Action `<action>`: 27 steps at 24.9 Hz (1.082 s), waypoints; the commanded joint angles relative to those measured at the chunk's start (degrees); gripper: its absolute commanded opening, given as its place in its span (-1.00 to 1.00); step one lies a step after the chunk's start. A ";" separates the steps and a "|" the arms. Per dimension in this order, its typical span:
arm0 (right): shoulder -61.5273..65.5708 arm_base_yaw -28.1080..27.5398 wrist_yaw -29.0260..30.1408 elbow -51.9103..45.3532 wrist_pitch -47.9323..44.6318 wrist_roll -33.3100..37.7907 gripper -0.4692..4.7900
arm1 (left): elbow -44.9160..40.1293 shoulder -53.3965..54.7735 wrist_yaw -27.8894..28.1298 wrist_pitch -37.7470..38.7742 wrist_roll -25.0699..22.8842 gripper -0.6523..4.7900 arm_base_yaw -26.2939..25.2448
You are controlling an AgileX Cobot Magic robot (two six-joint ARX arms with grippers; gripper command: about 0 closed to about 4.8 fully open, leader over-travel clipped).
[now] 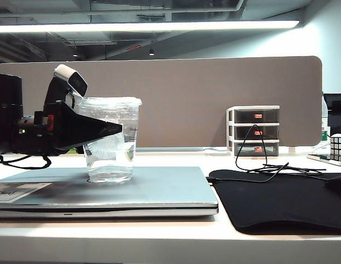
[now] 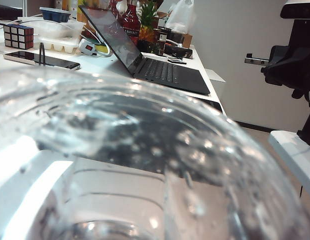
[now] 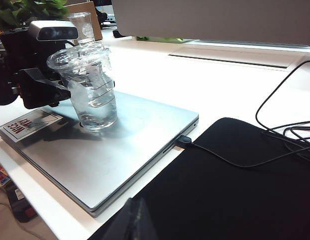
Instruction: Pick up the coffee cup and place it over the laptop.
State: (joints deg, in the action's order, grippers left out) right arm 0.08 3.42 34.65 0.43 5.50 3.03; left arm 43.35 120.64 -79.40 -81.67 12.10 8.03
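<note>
A ceiling strip light [image 1: 146,25] glares overhead, washing the worktop [image 1: 170,242] pale. The cup [image 2: 145,170] fills the left wrist view as a blur, with white glare low beside it. Soft shadows lie on the laptop [image 3: 120,145].

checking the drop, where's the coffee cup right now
In the exterior view the coffee cup stands upright on the closed laptop, left of centre, with the left gripper around it, fingers open.
</note>
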 commanded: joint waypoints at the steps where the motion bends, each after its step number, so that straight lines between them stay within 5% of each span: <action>1: -0.11 0.04 0.44 -0.26 -0.59 -0.04 -0.84 | -0.15 -0.37 -0.31 -1.66 -2.89 1.00 -1.36; 18: -0.11 0.04 1.27 -0.26 -1.18 -0.02 -0.84 | -2.01 -3.98 -7.80 -1.66 0.81 1.00 -15.80; 22: -0.11 0.04 1.05 -0.26 -1.16 -0.02 -0.84 | -3.30 -6.03 -7.26 -1.66 1.09 0.16 -16.94; 26: -0.11 0.04 1.07 -0.26 -1.29 -0.02 -0.84 | -4.85 -8.41 -5.27 -1.64 6.54 -0.74 -16.96; 27: -0.11 0.04 1.05 -0.26 -1.38 -0.02 -0.84 | -5.46 -9.09 -5.22 -1.66 6.84 -0.77 -16.76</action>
State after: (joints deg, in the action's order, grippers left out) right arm 0.08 3.42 35.62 0.43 5.32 3.03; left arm 38.59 112.62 -84.84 -81.69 17.10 -8.93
